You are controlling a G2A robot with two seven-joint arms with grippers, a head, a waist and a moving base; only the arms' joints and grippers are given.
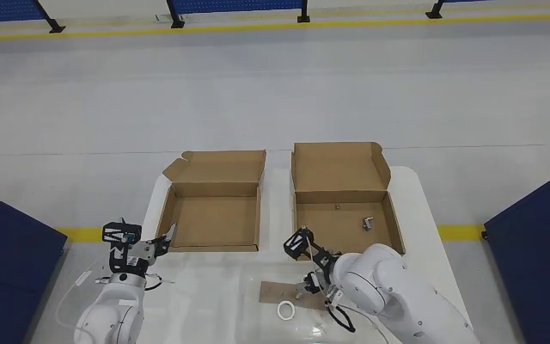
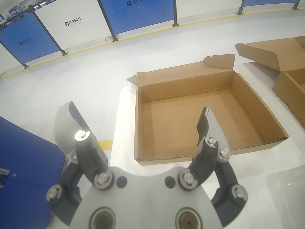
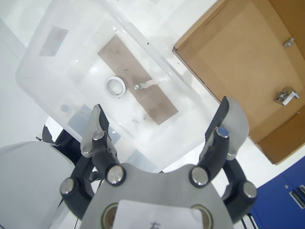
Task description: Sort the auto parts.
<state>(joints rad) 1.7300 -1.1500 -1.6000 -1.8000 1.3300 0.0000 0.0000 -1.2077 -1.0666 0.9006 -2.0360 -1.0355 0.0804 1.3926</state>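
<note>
Ring [image 3: 115, 86]: white, lay flat in the clear tray [image 3: 78, 5], at the edge of a brown card strip [image 3: 152, 101].
Screw [image 3: 137, 86]: lay on the strip, just beside the ring.
Bracket [image 3: 286, 95]: grey metal, sat on the floor of the right box [image 3: 226, 48], well apart from a bolt [image 3: 288, 42] in the same box.
Left box [image 2: 185, 129]: stood open on the counter [image 1: 277, 224] beside the right box, lid flap raised.
Right claw [image 3: 162, 106]: spread wide, gripping nothing, above the tray's edge.
Left claw [image 2: 138, 110]: spread wide, gripping nothing, near the left box's front corner.
</note>
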